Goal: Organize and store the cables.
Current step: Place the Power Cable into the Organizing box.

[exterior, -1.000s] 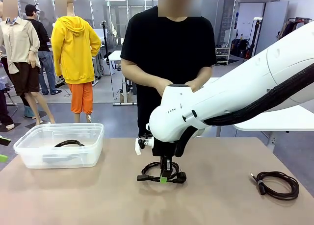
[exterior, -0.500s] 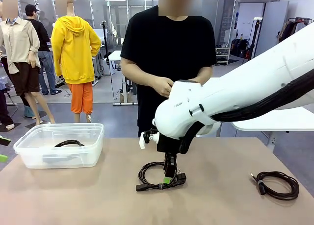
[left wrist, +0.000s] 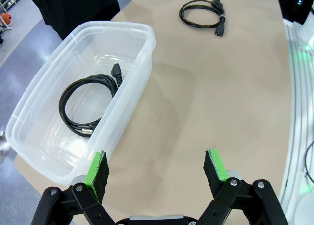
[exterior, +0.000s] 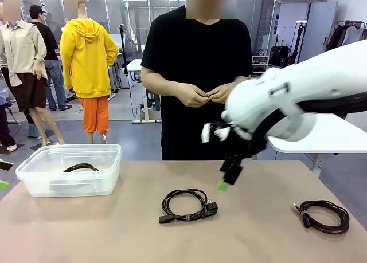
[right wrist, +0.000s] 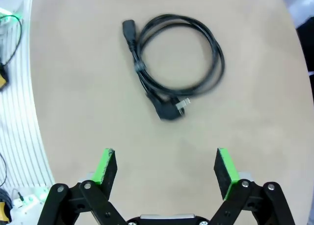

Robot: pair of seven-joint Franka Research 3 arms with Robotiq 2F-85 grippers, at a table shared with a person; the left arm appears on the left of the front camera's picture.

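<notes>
Above the tan counter (exterior: 114, 234), the right hand (right wrist: 165, 160) is held spread and empty. The left hand (left wrist: 157, 165) is likewise spread near a clear plastic bin (left wrist: 142, 63), where a coiled black cable (left wrist: 88, 80) is half hidden from the front by the wall.

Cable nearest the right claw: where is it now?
Front view: the cable lies mid-table, right of the bin, just left of and below the raised right claw.
</notes>
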